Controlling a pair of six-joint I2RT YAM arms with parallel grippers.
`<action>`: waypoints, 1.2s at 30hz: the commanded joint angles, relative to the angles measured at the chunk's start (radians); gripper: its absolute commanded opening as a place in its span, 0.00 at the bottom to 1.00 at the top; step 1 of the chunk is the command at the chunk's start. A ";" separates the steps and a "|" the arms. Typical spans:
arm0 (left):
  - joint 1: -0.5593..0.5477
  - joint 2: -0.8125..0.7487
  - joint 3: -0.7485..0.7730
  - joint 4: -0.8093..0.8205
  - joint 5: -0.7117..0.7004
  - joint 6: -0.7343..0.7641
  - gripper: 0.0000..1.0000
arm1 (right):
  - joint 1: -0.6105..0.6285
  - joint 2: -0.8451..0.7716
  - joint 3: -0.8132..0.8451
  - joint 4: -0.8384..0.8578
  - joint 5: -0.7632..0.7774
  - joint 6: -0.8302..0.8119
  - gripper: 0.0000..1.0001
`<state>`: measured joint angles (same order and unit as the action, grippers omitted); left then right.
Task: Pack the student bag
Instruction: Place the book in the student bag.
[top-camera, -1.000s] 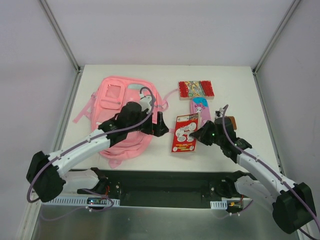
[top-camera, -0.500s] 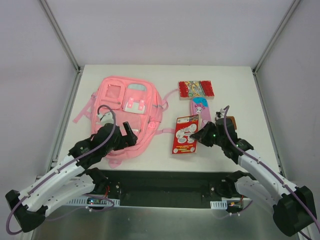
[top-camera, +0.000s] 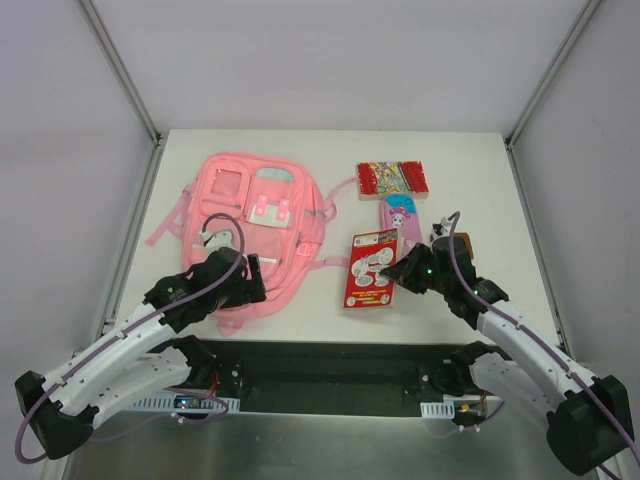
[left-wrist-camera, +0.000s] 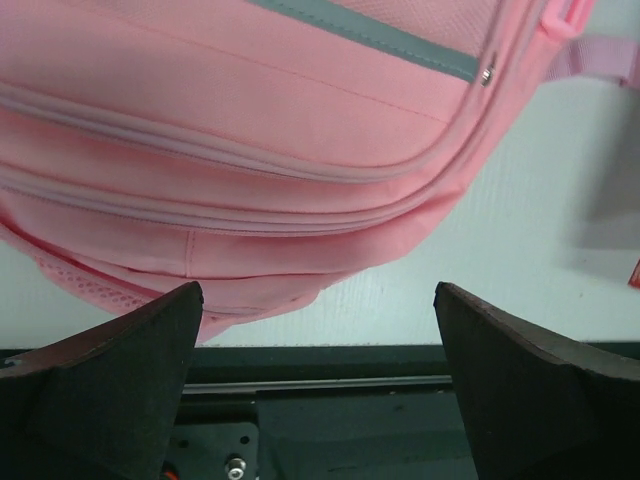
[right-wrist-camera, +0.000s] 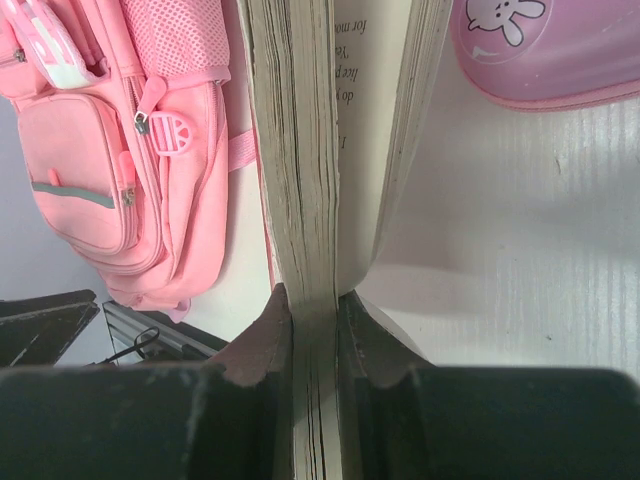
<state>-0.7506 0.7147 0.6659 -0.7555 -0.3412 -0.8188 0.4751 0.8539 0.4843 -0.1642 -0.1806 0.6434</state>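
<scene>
**A:** Start on the left. Where is the student bag (top-camera: 262, 225)?

**B:** It lies flat on the left half of the table (top-camera: 480, 170), front pockets up. The white-and-pink buckle tabs are toward the far side, and pink straps trail out at both sides.

**A:** And the left gripper (top-camera: 253, 273)?

**B:** It hangs over the near end of the bag with its fingers (left-wrist-camera: 110, 370) spread wide apart and nothing between them. The left wrist camera shows the bag's rounded lower edge, its zip seams and a grey zip strip above. A strip of bare table and the dark near edge sit in the gap between the fingers.

**A:** What is in the middle?

**B:** A red-covered book (top-camera: 369, 268) lies just right of the bag, apart from it. One pink strap reaches toward it.

**A:** Is the right gripper (top-camera: 393, 268) on it?

**B:** Yes. It is pinched onto the book's right-hand edge. In the right wrist view a thick block of pages stands clamped between the two fingertips. A thinner part of the book curves away to one side.

**A:** Anything further right?

**B:** A small pink cartoon-printed pencil case (top-camera: 398, 214) lies just beyond the book's far corner. I cannot tell whether they touch. Behind it lies a red-bordered flat pack (top-camera: 392, 178) with a busy pattern.
</scene>
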 joint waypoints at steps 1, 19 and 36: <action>0.011 0.080 0.133 0.022 0.102 0.379 0.99 | -0.004 -0.007 0.036 0.048 -0.034 0.018 0.01; 0.043 0.244 0.226 -0.108 0.222 1.129 0.99 | -0.004 0.020 0.039 0.066 -0.059 0.013 0.01; 0.042 0.313 0.167 -0.028 0.207 1.118 0.71 | -0.004 0.076 0.053 0.111 -0.092 0.018 0.01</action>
<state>-0.7120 0.9581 0.7872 -0.8207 -0.0891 0.2966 0.4747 0.9333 0.4843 -0.1394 -0.2340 0.6453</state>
